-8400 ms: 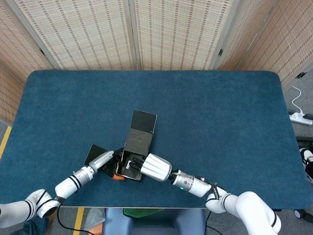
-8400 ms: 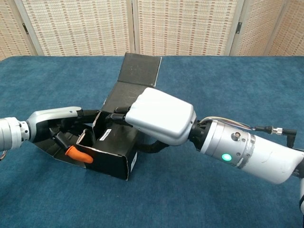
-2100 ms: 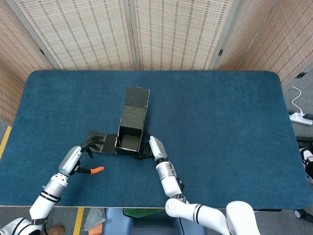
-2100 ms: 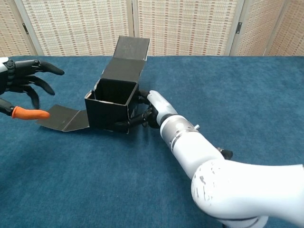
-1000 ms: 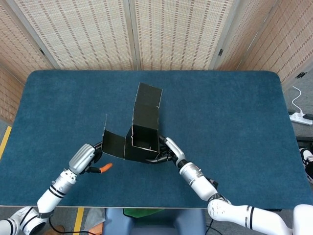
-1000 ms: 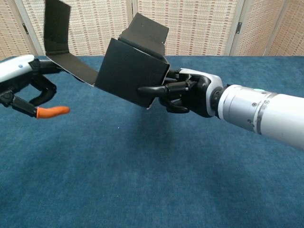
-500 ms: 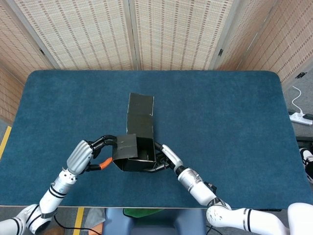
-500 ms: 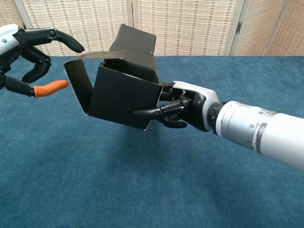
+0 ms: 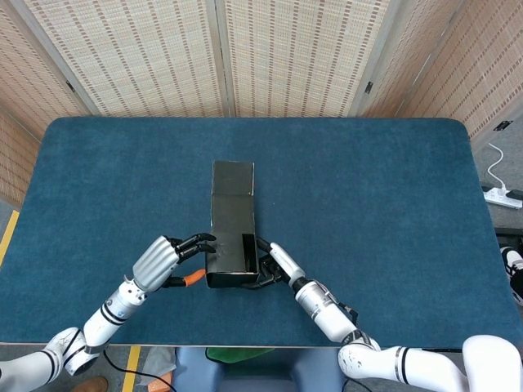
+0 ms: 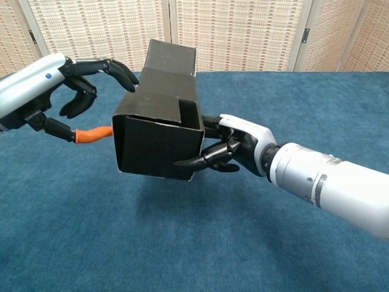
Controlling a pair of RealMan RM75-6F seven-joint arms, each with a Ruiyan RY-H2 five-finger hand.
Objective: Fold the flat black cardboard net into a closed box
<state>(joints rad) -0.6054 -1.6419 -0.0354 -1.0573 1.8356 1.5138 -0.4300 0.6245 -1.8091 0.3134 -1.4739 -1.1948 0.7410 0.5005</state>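
The black cardboard box is partly folded and hangs above the blue table, with its shadow on the cloth beneath it. My right hand grips its right wall from the side, fingers along the front corner. My left hand sits at the box's left side with spread fingers touching the top left edge, where a side flap lies folded across the opening. Its orange-tipped thumb touches the left wall. A lid flap sticks out at the far end, unfolded. A small gap shows in the top.
Woven screens stand behind the table. A white power strip lies on the floor past the right edge. The table's front edge runs close under both forearms.
The left side flap has swung down over the box's open top. My left hand followed it in and now touches the box. The right hand tilted the box more level.
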